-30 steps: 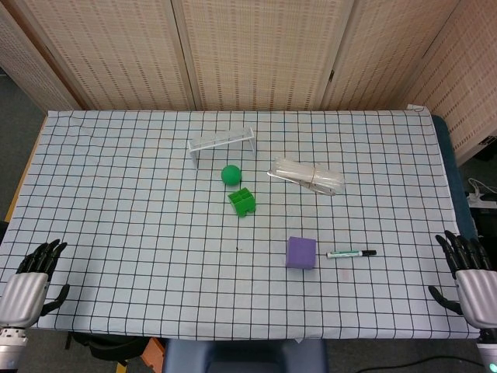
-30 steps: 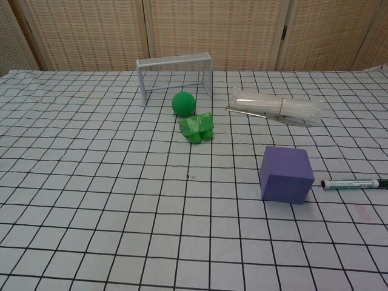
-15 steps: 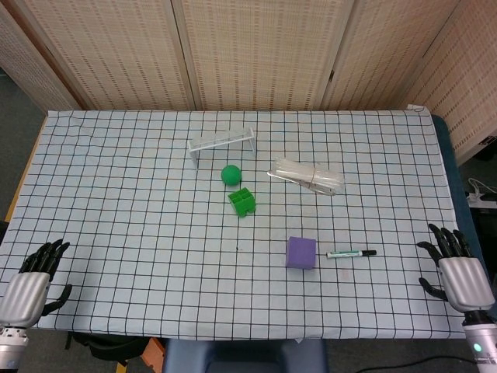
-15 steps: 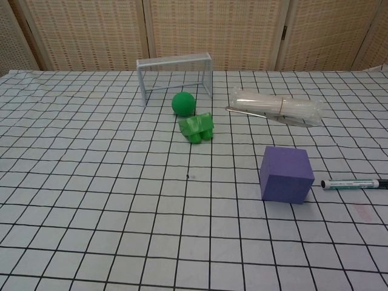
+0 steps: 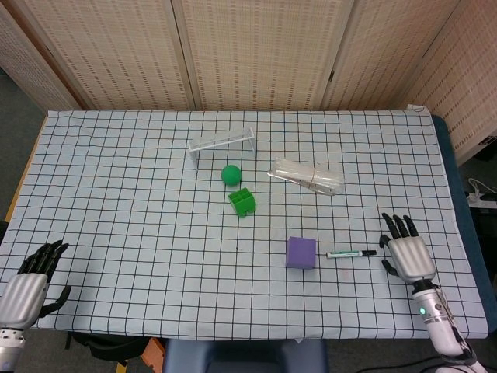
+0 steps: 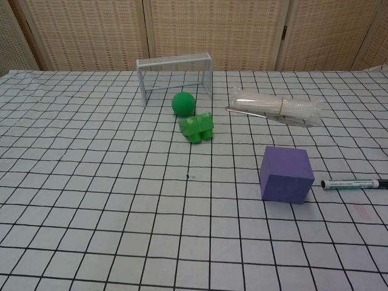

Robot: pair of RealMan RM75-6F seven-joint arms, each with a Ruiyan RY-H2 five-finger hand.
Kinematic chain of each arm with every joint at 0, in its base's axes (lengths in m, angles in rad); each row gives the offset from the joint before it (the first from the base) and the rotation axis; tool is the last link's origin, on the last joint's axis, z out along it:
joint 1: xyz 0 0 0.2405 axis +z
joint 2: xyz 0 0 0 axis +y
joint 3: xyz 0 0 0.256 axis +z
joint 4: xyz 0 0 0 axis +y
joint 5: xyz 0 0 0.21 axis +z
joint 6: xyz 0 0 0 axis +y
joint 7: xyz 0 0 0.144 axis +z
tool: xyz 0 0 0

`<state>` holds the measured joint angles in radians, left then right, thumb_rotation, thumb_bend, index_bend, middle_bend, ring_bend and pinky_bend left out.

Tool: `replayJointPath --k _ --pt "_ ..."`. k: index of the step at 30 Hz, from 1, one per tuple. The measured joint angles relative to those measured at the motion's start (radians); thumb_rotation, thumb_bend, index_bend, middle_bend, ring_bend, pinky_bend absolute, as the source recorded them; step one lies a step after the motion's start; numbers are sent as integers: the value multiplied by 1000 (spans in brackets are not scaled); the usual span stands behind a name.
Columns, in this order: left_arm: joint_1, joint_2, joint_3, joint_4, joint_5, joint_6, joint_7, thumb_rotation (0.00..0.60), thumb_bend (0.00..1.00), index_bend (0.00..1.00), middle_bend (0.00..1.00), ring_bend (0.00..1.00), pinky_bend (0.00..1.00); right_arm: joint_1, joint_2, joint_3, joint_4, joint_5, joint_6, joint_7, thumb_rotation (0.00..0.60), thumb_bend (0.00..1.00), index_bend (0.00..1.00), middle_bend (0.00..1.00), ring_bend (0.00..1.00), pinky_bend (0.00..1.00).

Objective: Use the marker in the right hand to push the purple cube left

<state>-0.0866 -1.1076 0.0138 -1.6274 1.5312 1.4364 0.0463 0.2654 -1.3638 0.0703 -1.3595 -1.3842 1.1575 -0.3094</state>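
Our right hand [image 5: 408, 255] has swung in from the tabletop's [image 5: 116, 194] right edge over the last second and now hovers just at three o'clock of the marker [image 5: 351, 253], fingers [image 5: 397, 226] spread and holding nothing. So we judge the pickup comes next, with no push begun. The marker, a slim green-and-white barrel with a black cap, lies flat just at three o'clock of the purple cube [image 5: 301, 252], a matte, sharp-edged block that has not shifted. Our left hand [image 5: 27, 287] waits at the near left corner, empty, fingers loosely apart. Farther off at twelve o'clock sit a smooth green ball [image 5: 231, 174], a small green block [image 5: 241, 201], a white wire goal [image 5: 222, 144] and a glossy clear-wrapped bundle [image 5: 307, 176], all on the checked cloth.
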Motion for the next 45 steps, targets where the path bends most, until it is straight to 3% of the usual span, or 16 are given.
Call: replayJointPath --k 16,45 --pt "-4 7 1 3 -5 -9 -16 600 401 0 0 0 142 71 -114 6 134 71 -117 13 600 231 480 0 0 0" --pt "-2 16 1 3 -6 -4 -33 600 404 0 0 0 143 110 -140 -4 149 116 -168 10 600 286 496 0 0 0"
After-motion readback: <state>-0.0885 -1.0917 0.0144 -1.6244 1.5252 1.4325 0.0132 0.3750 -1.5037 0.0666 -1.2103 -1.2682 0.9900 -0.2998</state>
